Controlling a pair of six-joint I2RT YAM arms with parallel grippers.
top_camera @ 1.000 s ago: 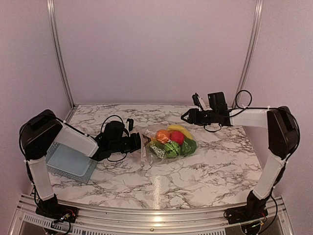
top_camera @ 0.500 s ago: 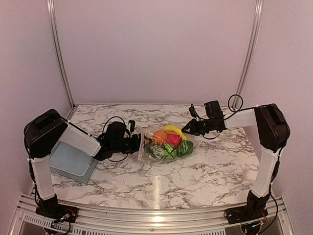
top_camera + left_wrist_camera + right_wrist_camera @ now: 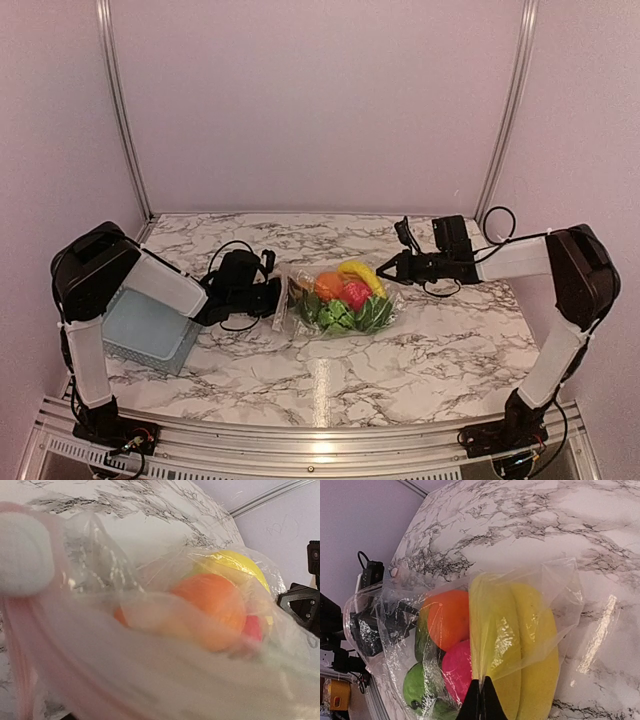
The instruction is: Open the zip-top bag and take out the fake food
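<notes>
The zip-top bag point(image 3: 338, 300) lies on the marble table point(image 3: 450, 350) between my two arms, holding the fake food. The right wrist view shows a yellow banana point(image 3: 535, 650), an orange ball point(image 3: 447, 617), a red fruit point(image 3: 457, 672) and a green vegetable point(image 3: 415, 685) through the plastic. My right gripper point(image 3: 481, 700) is shut on a fold of the bag's film over the banana. My left gripper point(image 3: 274, 296) stands open at the bag's left end. One white pad point(image 3: 22, 552) shows beside the pink zip strip point(image 3: 55, 670), which crosses that view blurred and hides the jaws.
A light blue slatted basket point(image 3: 145, 330) sits at the table's left edge under my left arm. Black cables point(image 3: 235, 250) loop behind the left wrist. Purple walls and metal rails point(image 3: 125, 120) close in the back and sides.
My right arm came down to the bag's right end and its jaws closed on the film. The bag shifted slightly left and nearer. My left jaws widened a little.
</notes>
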